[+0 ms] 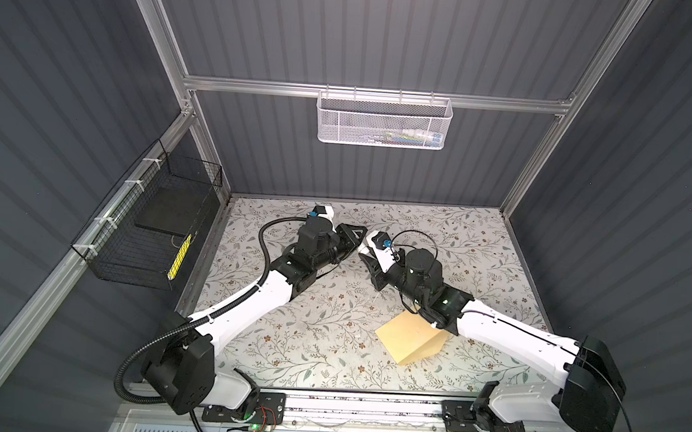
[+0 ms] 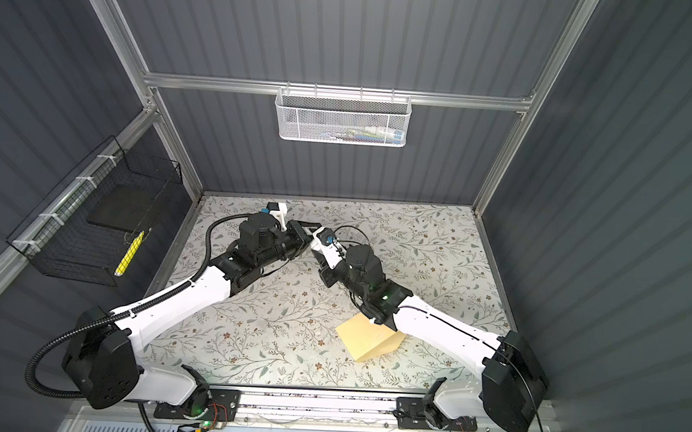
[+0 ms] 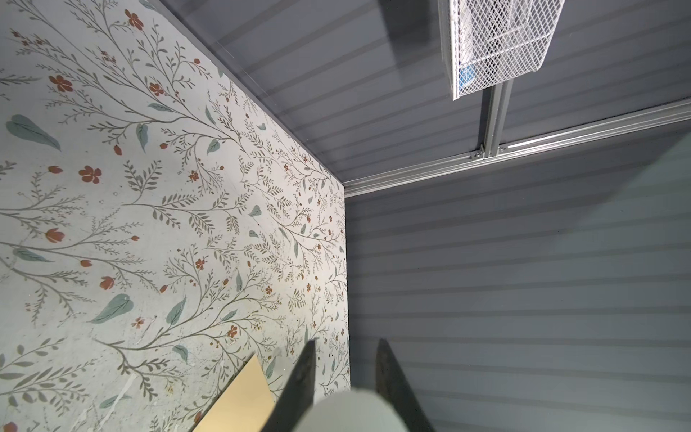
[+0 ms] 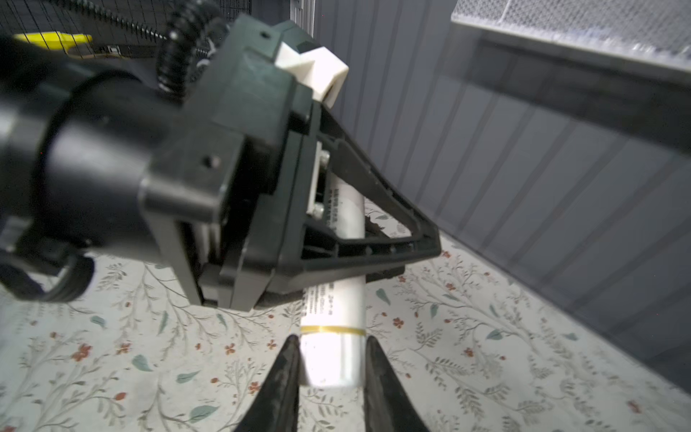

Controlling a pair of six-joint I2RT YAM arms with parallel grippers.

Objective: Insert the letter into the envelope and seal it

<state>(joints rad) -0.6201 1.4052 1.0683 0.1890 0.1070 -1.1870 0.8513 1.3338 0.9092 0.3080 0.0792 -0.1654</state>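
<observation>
Left gripper [image 3: 346, 348]: we find it clamped round a white tube [image 4: 336, 310], above the floral tabletop [image 1: 307, 331] | Right gripper [image 4: 331, 348]: fingers closely flank the tube's gold-banded end; we cannot tell whether they press it | Envelope [image 1: 411, 338]: tan, lying on the tabletop beneath the right forearm, well apart from both grippers.

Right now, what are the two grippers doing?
Left gripper: closed on the white tube.
Right gripper: around the tube's end; grip cannot be told.

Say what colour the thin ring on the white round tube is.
Gold. The thin ring on the white round tube shows best in the right wrist view.
</observation>
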